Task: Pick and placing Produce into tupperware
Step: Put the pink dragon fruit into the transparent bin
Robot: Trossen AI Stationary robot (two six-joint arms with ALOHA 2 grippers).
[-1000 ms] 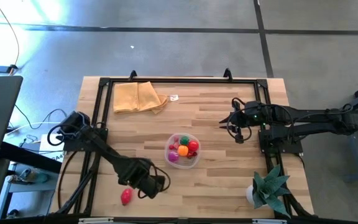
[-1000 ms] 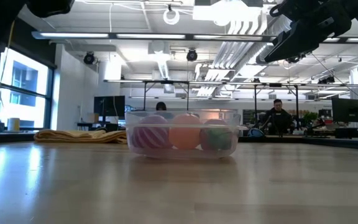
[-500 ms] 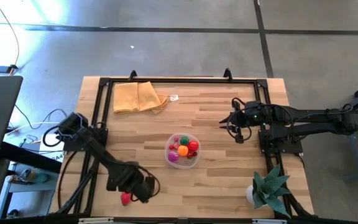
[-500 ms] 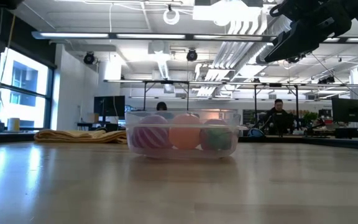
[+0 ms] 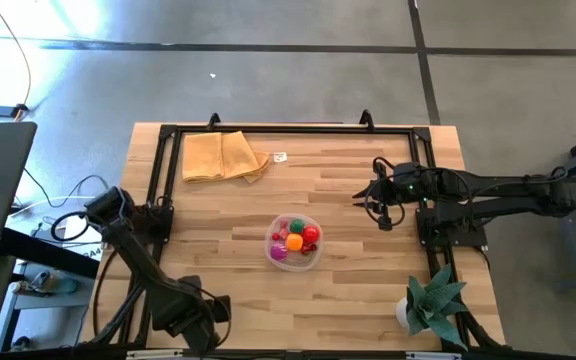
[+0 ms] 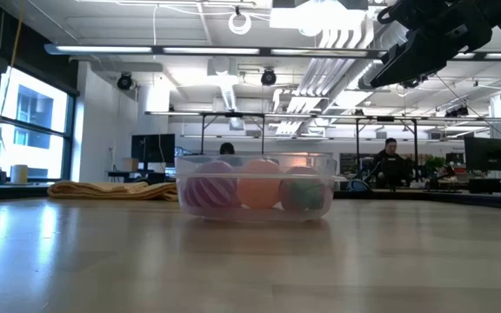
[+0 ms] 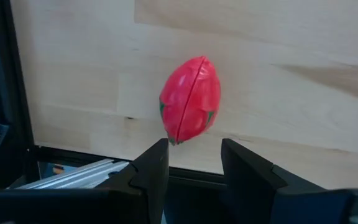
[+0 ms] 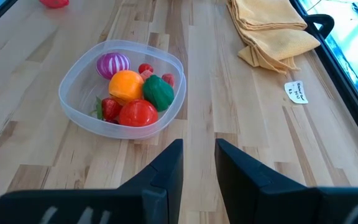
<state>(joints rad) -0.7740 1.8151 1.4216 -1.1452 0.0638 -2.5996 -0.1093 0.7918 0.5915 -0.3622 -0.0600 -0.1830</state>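
One red fruit (image 7: 190, 99) left, lower left of surface (image 5: 358, 290) | left hand (image 7: 194, 163) spread just short of it | likely light, rigid, slick: pinch across middle | tub (image 5: 295, 242) centre | right hand (image 8: 197, 163) empty, slightly parted, upper right.

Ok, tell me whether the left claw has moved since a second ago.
Yes. In the high view the left claw has swung away from the tupperware, toward the table's near-left corner.

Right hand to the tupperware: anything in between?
Nothing: bare wood only, in the right wrist view, from the right hand to the tupperware.
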